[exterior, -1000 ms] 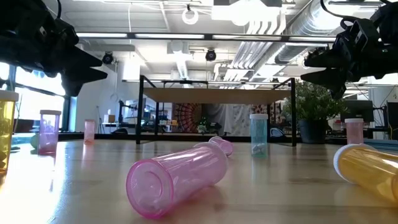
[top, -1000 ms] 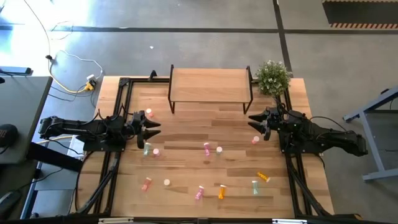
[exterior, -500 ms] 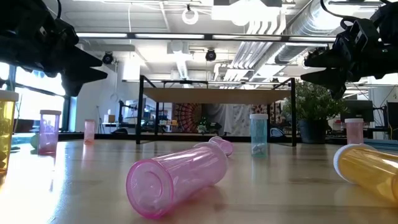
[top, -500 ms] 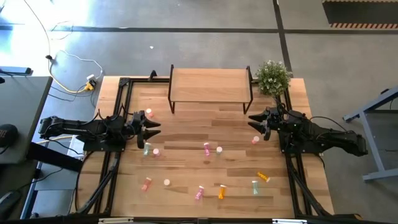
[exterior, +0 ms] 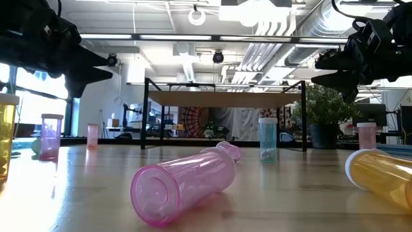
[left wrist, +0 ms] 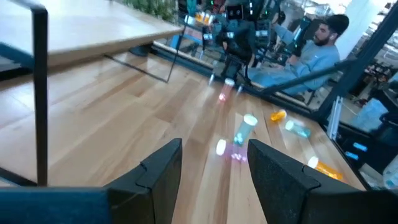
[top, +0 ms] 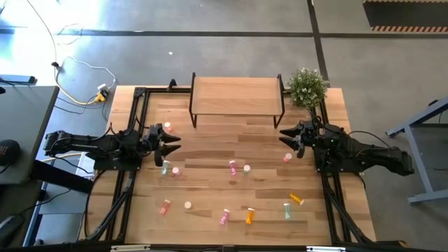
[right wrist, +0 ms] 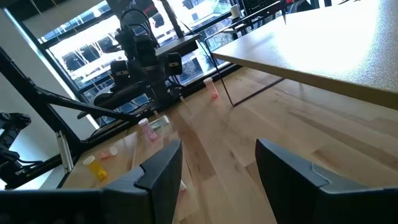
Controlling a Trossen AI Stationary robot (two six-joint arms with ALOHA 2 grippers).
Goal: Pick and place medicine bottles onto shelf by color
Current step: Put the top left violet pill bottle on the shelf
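Note:
The shelf [top: 236, 96], a light-wood board on a black frame, stands at the table's far middle with nothing on it. Small bottles are scattered over the tabletop: a salmon one [top: 168, 127] and a green and a pink one [top: 169, 169] near my left gripper, a pink and a blue-green one in the middle, a pink one [top: 287, 157] near my right gripper, and several more along the near side [top: 249, 215]. My left gripper [top: 176, 143] is open and empty above the table's left side. My right gripper [top: 283, 136] is open and empty at the right, near the shelf's right legs.
A small green potted plant [top: 306, 87] stands at the far right corner beside the shelf. In the low view a pink bottle [exterior: 183, 183] lies on its side close to the camera and an orange one [exterior: 380, 177] at the right. A person [left wrist: 314, 53] sits beyond the table.
In the low view my left gripper has risen slightly. My right gripper and all the bottles have stayed where they were.

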